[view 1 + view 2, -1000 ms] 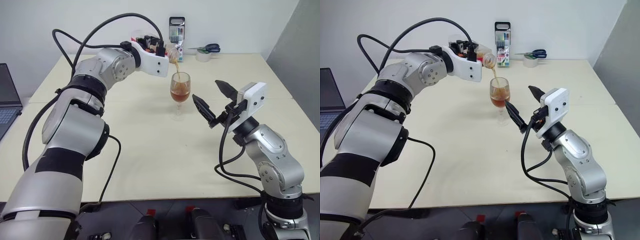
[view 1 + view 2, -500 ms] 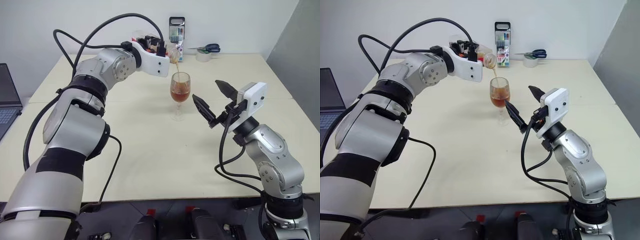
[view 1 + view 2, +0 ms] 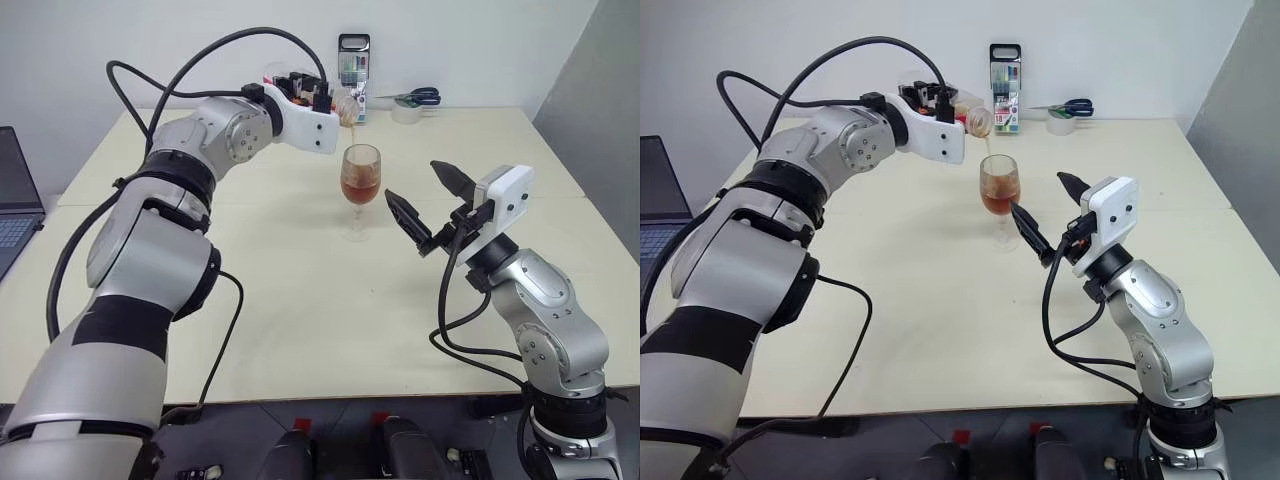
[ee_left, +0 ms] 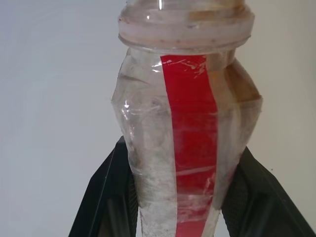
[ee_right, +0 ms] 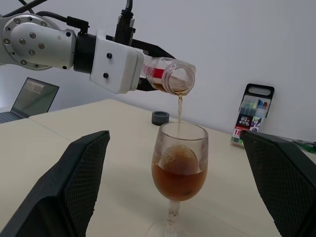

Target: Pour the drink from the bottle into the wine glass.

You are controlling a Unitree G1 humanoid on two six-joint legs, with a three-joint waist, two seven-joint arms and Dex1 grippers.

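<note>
Right wrist view, left gripper (image 5: 148,74) grasping bottle (image 5: 170,76) over wine glass (image 5: 178,168), right gripper (image 3: 428,205) released

Probably office or lab: pale table (image 3: 300,300), laptop (image 3: 12,205), marker pack (image 3: 353,62), scissors (image 3: 412,96), bare white wall.

wine glass (image 3: 361,190) ahead, bare table (image 3: 300,300) nearer

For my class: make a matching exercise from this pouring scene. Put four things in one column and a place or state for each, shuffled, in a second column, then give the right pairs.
1. bottle
2. wine glass
3. right gripper
4. scissors

A. open, beside the glass
B. lying at the table's far edge
C. tipped over, clamped in the left gripper
D. upright, partly full of amber drink

Pairs: 1-C, 2-D, 3-A, 4-B
</note>
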